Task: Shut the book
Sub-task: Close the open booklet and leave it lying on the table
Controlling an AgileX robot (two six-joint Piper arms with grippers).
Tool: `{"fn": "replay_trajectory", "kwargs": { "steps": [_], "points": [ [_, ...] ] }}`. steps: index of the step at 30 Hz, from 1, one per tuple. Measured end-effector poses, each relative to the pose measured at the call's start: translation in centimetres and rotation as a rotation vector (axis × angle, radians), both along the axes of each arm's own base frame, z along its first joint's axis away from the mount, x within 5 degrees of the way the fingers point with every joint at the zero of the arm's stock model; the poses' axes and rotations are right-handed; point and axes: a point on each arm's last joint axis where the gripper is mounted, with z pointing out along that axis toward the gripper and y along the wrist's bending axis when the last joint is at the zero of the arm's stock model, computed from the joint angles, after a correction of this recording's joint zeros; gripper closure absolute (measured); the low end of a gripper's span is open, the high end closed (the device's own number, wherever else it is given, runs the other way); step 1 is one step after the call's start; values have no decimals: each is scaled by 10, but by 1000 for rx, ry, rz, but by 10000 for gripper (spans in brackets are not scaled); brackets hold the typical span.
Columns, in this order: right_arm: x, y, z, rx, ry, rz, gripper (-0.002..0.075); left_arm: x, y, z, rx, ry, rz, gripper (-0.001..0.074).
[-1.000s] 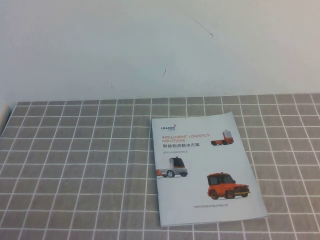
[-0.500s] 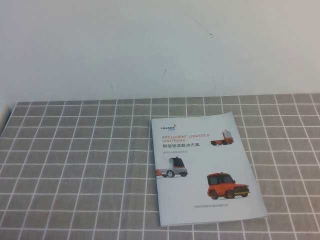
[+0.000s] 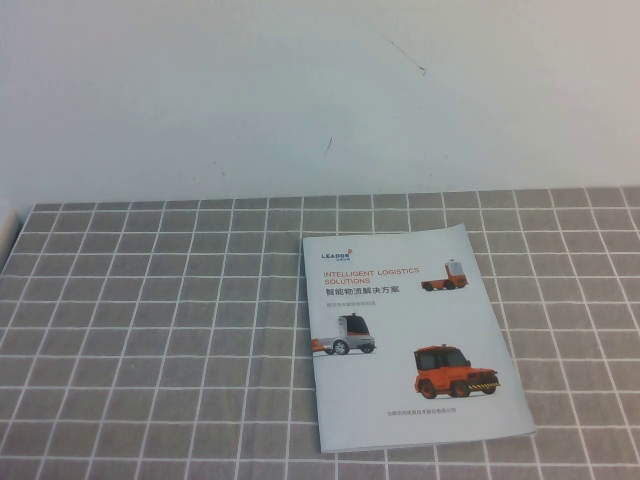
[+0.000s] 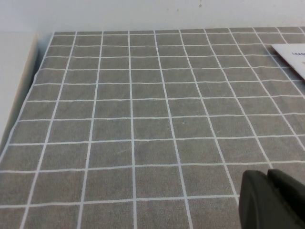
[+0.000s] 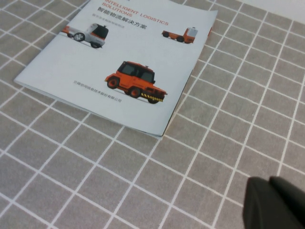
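Observation:
A thin white book point(image 3: 410, 335) lies shut and flat on the grey checked cloth, right of the middle, its cover printed with orange and grey vehicles. The right wrist view shows most of the same book point(image 5: 126, 62), well apart from my right gripper point(image 5: 269, 183), whose black fingers are pressed together with nothing between them. A corner of the book point(image 4: 291, 55) shows in the left wrist view, far from my left gripper point(image 4: 267, 175), which is also shut and empty over bare cloth. Neither gripper appears in the high view.
The grey checked cloth point(image 3: 150, 330) covers the table up to a white wall point(image 3: 300, 90) at the back. A pale strip of bare table point(image 4: 14, 81) runs along the cloth's left edge.

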Motion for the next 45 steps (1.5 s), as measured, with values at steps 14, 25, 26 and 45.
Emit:
{"fn": "replay_trajectory", "kwargs": {
  "steps": [14, 25, 26, 45],
  "points": [
    [0, 0, 0, 0, 0, 0, 729, 0, 0, 0, -17, 2, 5, 738],
    [2, -3, -1, -34, -42, -18, 729, 0, 0, 0, -20, 2, 6, 737],
    [2, -5, -1, -46, -68, -37, 729, 0, 0, 0, -20, 2, 6, 737],
    [-1, -29, -85, 4, -213, -498, 729, 0, 0, 0, -20, 1, 4, 737]
  ]
}}
